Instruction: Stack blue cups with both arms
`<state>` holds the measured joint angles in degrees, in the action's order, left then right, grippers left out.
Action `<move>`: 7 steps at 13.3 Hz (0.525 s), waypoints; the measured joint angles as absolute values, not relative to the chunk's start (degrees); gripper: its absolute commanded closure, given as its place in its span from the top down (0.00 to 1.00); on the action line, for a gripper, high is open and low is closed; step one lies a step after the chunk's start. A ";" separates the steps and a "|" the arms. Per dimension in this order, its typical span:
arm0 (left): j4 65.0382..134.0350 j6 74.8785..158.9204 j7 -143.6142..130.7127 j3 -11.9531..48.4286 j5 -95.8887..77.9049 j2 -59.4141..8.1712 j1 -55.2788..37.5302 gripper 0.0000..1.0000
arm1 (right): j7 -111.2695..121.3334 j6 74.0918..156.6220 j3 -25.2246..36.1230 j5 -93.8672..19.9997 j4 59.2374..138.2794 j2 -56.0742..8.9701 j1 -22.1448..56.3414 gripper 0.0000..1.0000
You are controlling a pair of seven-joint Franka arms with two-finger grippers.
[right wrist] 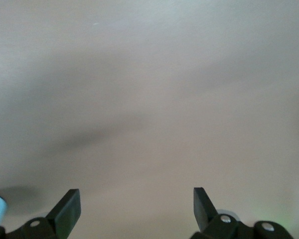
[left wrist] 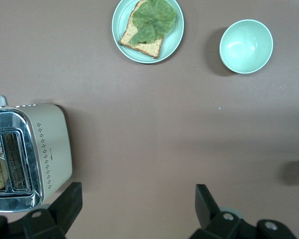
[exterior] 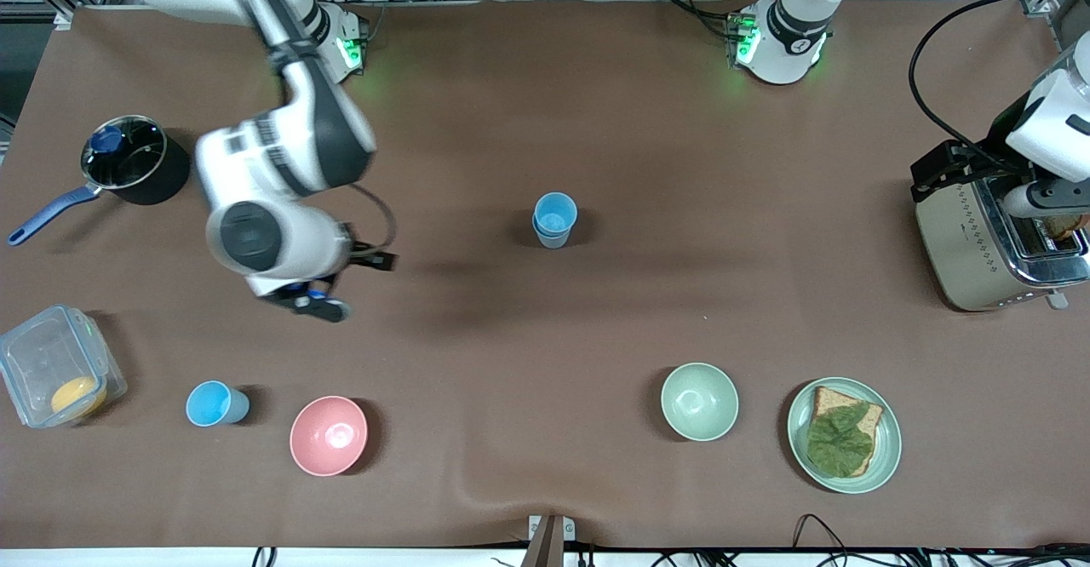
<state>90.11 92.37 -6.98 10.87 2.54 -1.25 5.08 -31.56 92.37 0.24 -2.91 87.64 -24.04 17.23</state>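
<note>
I have the right gripper (exterior: 311,301) up in the air over bare table (exterior: 528,82), between the saucepan (exterior: 136,160) and the pink bowl (exterior: 329,435); in the right wrist view its fingers (right wrist: 66,209) stand wide apart with nothing between them. The left gripper (left wrist: 137,211) hangs just beside the toaster (exterior: 992,239) at the left arm's end of the table; its fingers (left wrist: 70,201) are also spread and empty, and that arm is waiting.

Two blue cups already sit nested as a stack (exterior: 554,219) near the middle of the table, upright; a third blue cup (exterior: 214,403) stands alone near the front edge toward the right arm's end, just beside the pink bowl and near the clear lidded box (exterior: 55,364), which sits close to that front corner.

Along the same front edge toward the left arm's end I see the pale green bowl (exterior: 699,401) and, beside it, a green plate (exterior: 886,456) carrying bread (exterior: 869,420) topped with a leaf (exterior: 839,441); a slice sits in the toaster's slot.
</note>
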 measured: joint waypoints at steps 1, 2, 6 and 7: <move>90.10 92.37 -6.98 10.88 2.54 -1.25 5.08 1.00 | -27.47 90.88 0.27 -2.90 87.64 -22.94 14.68 1.00; 90.10 92.37 -6.98 10.87 2.54 -1.25 5.08 1.00 | -24.25 89.61 0.27 -2.90 87.64 -21.78 12.47 1.00; 90.05 92.33 -6.98 10.88 2.54 -1.23 5.08 1.00 | -17.87 84.75 0.23 -2.90 87.60 -15.34 8.23 1.00; 90.05 92.33 -6.98 10.88 2.54 -1.23 5.08 1.00 | -17.09 83.80 0.22 -2.89 87.62 -13.58 8.00 1.00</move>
<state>90.05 92.33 -6.98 10.88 2.54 -1.23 5.08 -17.09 83.80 0.22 -2.89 87.62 -13.58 8.00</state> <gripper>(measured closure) 0.000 0.000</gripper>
